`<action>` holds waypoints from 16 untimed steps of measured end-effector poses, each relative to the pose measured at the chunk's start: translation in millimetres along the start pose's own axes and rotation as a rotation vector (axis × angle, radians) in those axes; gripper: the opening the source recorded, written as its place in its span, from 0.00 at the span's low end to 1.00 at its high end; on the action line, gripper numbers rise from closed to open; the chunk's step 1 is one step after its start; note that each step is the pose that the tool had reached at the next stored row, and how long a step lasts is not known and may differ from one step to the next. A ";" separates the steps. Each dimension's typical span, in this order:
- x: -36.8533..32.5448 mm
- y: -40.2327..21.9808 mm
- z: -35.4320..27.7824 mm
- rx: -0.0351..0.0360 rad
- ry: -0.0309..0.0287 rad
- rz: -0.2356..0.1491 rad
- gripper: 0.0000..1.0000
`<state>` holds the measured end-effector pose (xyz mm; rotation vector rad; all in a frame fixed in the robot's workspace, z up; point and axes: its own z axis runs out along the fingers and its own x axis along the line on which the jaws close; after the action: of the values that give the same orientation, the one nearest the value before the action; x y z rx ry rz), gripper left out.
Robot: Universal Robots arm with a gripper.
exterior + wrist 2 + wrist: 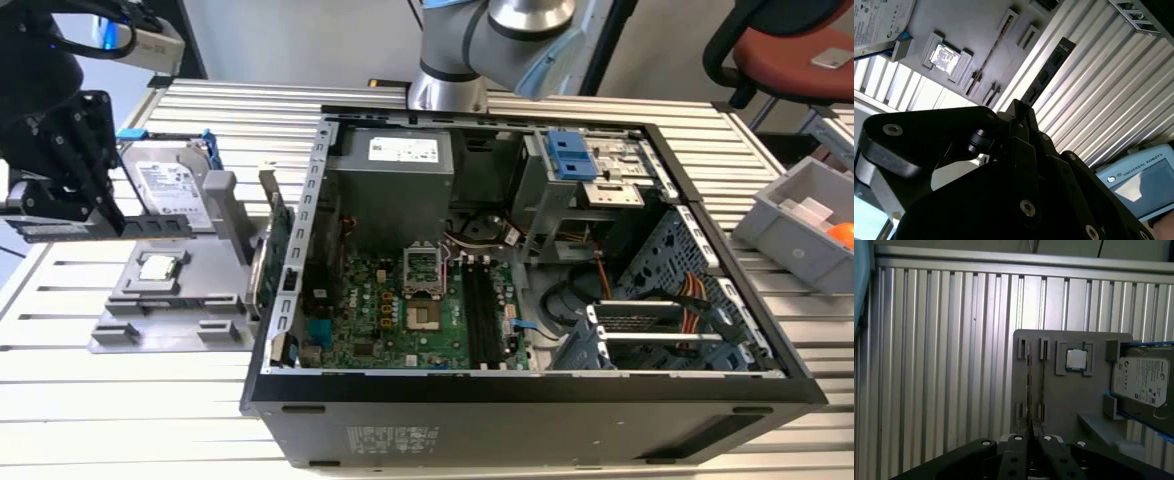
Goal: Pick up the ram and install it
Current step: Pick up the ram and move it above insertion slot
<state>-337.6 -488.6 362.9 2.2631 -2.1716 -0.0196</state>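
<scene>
The ram is a long dark stick held level above the table at the exterior view's far left, beside the grey parts holder. My black gripper is shut on it. In the second wrist view the ram reaches out past the gripper. In the first wrist view the ram shows edge-on as a thin line rising from the gripper, over the holder. The open computer case lies to the exterior view's right, and the motherboard's dark memory slots run beside the processor socket.
The holder carries a silver hard drive in a blue frame and a small square chip. A green card stands upright between holder and case. A grey bin sits at the exterior view's right. A teach pendant is held in a person's hand by the slatted table.
</scene>
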 end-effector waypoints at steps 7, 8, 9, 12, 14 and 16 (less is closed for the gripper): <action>0.6 -14.7 -0.2 0.0000 0.0000 0.000 0.00; 0.7 -16.1 -0.2 -0.0001 0.0000 0.000 0.00; 0.7 -17.5 -0.2 0.0000 0.0000 0.000 0.00; 0.9 -20.9 -0.3 0.0000 0.0000 0.000 0.00; 0.9 -21.2 -0.3 0.0000 0.0000 0.000 0.00; 0.9 -21.2 -0.3 0.0000 0.0000 0.000 0.00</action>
<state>-316.3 -488.5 362.9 2.2631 -2.1716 -0.0196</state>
